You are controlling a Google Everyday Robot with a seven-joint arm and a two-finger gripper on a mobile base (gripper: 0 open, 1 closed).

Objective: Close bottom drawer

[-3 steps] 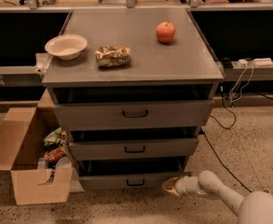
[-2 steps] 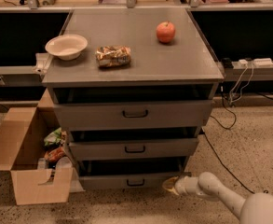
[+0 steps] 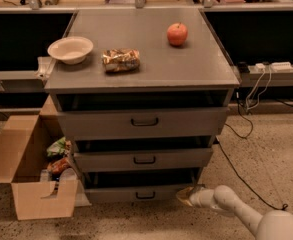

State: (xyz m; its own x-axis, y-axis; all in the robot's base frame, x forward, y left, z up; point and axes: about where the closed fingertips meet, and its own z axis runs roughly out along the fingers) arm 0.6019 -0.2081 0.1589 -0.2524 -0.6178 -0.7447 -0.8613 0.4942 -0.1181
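The robot's white arm [image 3: 238, 213] reaches in low from the lower right across the speckled floor [image 3: 266, 154]. Its gripper [image 3: 184, 196] sits at the right-hand end of the bottom drawer [image 3: 113, 194], level with the drawer's slim front panel and touching it or just beside it. Whether the tool is parted or closed cannot be made out from here.

The bottom drawer stands a little way out of the grey cabinet [image 3: 196, 66], a dark gap showing above its front and a small black bar handle [image 3: 145, 195] at its centre. The middle drawer [image 3: 106, 160] and the top drawer [image 3: 98, 125] above it also stand partly out.

On the cabinet top lie a pale bowl [image 3: 70, 49] at the left, a crinkled snack bag [image 3: 121, 60] just to its right and a red apple [image 3: 177, 34] well apart toward the back right. The bag's printing is too blurred to read.

An open cardboard box [image 3: 16, 156] sits on the floor against the cabinet's left side, with colourful packets [image 3: 58, 154] inside, none of them with legible lettering. Cables [image 3: 251, 91] trail down from a power strip [image 3: 273, 65] on the ledge at the right.

Compared with a second ago, the gripper has edged slightly right. The three drawers, the bowl, the bag and the apple lie as they did.
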